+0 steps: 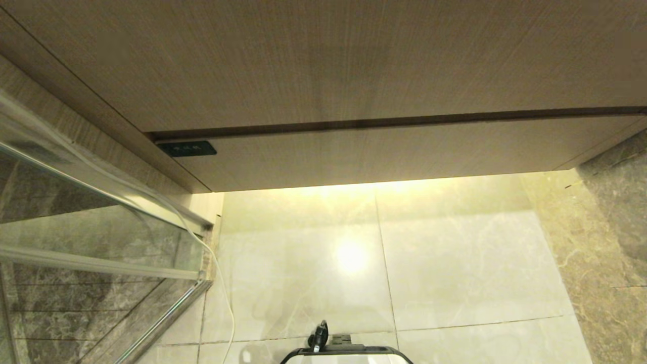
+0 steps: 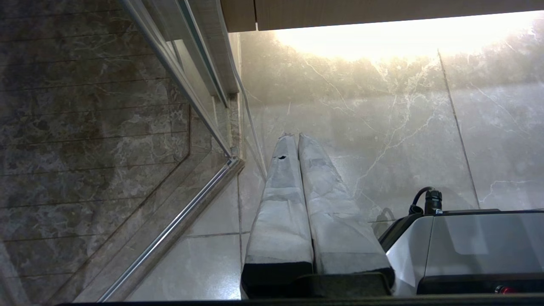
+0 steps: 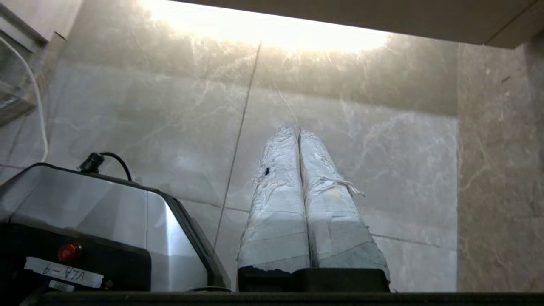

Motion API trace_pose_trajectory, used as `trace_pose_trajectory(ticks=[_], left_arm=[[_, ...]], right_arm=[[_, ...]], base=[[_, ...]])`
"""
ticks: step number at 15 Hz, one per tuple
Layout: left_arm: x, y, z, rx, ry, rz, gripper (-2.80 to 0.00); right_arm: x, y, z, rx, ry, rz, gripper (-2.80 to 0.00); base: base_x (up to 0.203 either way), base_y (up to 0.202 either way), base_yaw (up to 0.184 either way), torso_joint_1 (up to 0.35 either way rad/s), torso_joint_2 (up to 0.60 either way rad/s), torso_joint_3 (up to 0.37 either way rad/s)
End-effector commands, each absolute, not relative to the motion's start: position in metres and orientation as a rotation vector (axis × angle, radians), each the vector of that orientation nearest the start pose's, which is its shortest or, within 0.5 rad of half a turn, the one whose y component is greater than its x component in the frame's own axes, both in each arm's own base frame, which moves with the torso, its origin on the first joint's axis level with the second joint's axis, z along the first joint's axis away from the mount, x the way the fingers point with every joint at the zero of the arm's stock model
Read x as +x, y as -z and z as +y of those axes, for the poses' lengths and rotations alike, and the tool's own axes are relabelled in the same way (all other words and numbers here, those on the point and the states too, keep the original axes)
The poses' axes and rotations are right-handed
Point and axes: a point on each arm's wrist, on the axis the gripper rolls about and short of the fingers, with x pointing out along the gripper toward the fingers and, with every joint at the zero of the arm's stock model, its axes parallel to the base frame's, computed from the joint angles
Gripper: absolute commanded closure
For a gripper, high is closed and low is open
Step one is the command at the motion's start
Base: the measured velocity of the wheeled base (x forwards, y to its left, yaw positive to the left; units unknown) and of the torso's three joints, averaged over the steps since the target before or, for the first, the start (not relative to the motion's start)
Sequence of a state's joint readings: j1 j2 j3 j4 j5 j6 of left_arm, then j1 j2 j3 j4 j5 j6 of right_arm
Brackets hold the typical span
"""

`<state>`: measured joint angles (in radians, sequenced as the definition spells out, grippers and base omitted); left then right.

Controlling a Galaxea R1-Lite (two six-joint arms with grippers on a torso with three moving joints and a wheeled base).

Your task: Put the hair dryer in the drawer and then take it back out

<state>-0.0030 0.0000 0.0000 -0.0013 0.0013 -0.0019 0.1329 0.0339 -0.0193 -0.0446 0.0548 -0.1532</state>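
In the head view the drawer (image 1: 384, 151) runs as a flat wood-grain front across the upper half of the frame, pushed in flush under the cabinet top, with a small black panel (image 1: 187, 148) at its left end; no hair dryer shows anywhere, so I cannot tell where it lies. The handleless front is the risk — taped fingers could slip off the thin seam. The left wrist view shows the left gripper (image 2: 292, 137) pressed together and empty, pointing at the tiled floor (image 2: 382, 140) beside a glass door frame (image 2: 204, 191) it could clip. The right wrist view shows the right gripper (image 3: 293, 129) likewise squeezed to nothing, close by the robot base (image 3: 106, 212) — its cable could snag.
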Motion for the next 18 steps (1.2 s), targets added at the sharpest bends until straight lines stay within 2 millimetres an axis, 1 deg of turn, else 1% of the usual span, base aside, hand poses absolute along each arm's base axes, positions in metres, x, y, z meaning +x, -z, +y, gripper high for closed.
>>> trace_pose_trajectory(ticks=[1,3,5,12,14,18], left_arm=[[-0.0228,-0.0756,0.0001,-0.003,0.002,-0.002,0.0],[-0.0228,-0.0756,0.0001,-0.003,0.002,-0.001,0.0],[-0.0227,-0.0752,0.0001,-0.003,0.002,0.0,0.0],[-0.0228,-0.0756,0.0001,-0.003,0.002,-0.001,0.0],[-0.0228,-0.0756,0.0001,-0.002,0.002,-0.002,0.0],[-0.0227,-0.0754,0.0001,-0.003,0.002,-0.001,0.0]], right_arm=[[-0.0263,-0.0806,-0.0029,-0.111,-0.185,-0.103,0.0],[-0.0244,-0.0754,-0.0031,-0.075,-0.164,-0.086,0.0],[-0.0231,-0.0754,-0.003,-0.05,-0.159,-0.121,0.0],[-0.023,-0.0748,-0.0029,-0.056,-0.165,-0.116,0.0],[-0.023,-0.0751,-0.003,-0.028,-0.16,-0.116,0.0],[-0.023,-0.0751,-0.003,-0.028,-0.16,-0.116,0.0]], base=[[0.0,0.0,0.0,0.0,0.0,0.0],[0.0,0.0,0.0,0.0,0.0,0.0],[0.0,0.0,0.0,0.0,0.0,0.0],[0.0,0.0,0.0,0.0,0.0,0.0],[0.0,0.0,0.0,0.0,0.0,0.0],[0.0,0.0,0.0,0.0,0.0,0.0]])
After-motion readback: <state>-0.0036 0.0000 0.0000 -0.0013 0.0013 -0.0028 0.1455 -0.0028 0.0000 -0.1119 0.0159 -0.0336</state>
